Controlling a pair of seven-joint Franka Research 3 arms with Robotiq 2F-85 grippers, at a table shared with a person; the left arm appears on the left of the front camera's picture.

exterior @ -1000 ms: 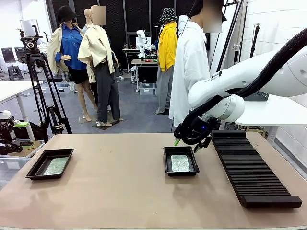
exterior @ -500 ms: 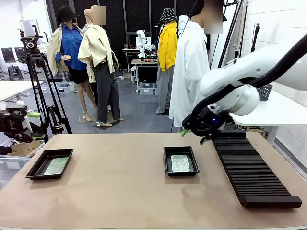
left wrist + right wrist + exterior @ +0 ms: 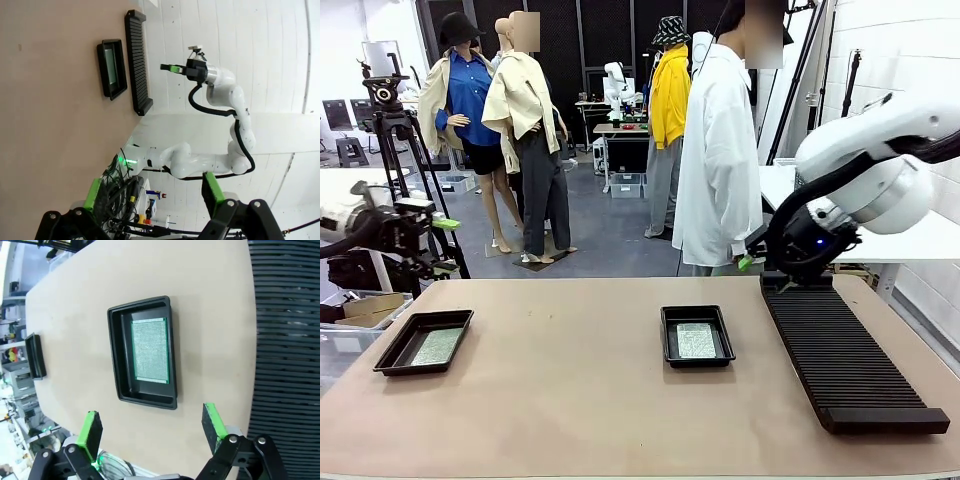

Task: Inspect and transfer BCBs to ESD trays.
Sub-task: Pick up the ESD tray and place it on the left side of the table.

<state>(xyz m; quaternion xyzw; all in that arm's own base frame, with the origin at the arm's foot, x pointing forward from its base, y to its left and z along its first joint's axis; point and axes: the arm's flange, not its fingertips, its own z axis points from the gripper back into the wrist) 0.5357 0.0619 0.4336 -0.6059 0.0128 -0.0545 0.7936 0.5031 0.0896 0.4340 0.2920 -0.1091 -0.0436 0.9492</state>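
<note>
Two black ESD trays lie on the table, each with a green BCB flat inside. In the front view the left tray [image 3: 392, 352] holds one BCB [image 3: 437, 346], and the middle tray [image 3: 667, 336] holds another BCB [image 3: 696, 340]. My right gripper [image 3: 760, 266] hangs open and empty above the rack's far end, to the right of the middle tray. The right wrist view looks past its open gripper [image 3: 152, 426] down at that tray [image 3: 116, 355] and BCB [image 3: 149, 350]. My left gripper [image 3: 447, 245] is open and empty, raised past the table's left edge; its own view shows the open gripper [image 3: 152, 190].
A long black ribbed rack [image 3: 840, 355] lies along the table's right side, also seen as the rack [image 3: 285, 340]. A mannequin in a white shirt [image 3: 718, 150] stands at the far edge. A camera tripod [image 3: 400, 170] stands back left. The table front is bare.
My right arm has drawn back from over the middle tray, moving right and up to the rack's far end. My left arm has risen into view at the left edge.
</note>
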